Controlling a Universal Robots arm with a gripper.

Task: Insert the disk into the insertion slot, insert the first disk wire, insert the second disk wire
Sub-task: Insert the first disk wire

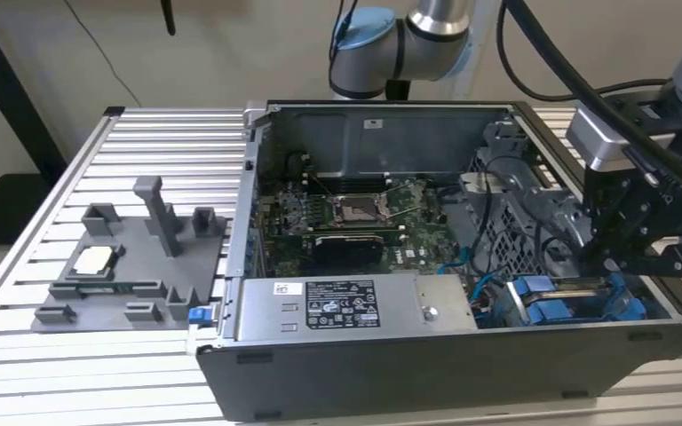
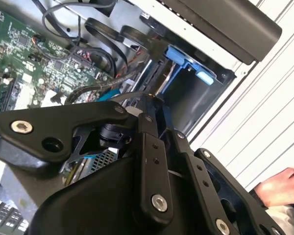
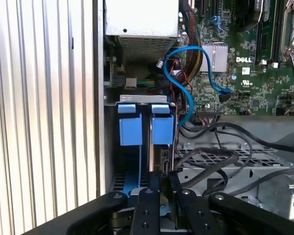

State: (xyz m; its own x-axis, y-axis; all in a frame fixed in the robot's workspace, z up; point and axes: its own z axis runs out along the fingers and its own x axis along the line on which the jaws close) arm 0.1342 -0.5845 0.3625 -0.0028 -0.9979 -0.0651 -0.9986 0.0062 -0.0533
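Note:
The disk [image 1: 554, 306], silver in a bright blue carrier [image 3: 130, 127], stands edge-up in the insertion slot [image 3: 206, 157], a grey perforated bay in the case corner at the exterior view's right. My black gripper [image 1: 607, 264] hangs right over it. In both wrist views its fingers [image 3: 154, 188] sit close together on the disk's near edge, the gripper [image 3: 164, 178] [image 2: 148, 102] shut on a disk wire's plug. The blue carrier tabs [image 2: 186, 61] show at the far end of the bay. A blue wire [image 3: 186, 54] curves from the motherboard toward the bay, beside black wires [image 3: 225, 132].
A grey power-supply box [image 1: 341, 306] lies beside the bay, with the motherboard [image 1: 353, 213] behind it. On the ribbed table at the exterior view's left stands a grey fixture tray [image 1: 128, 266]. A person's hand [image 2: 279, 188] rests on the table near the case.

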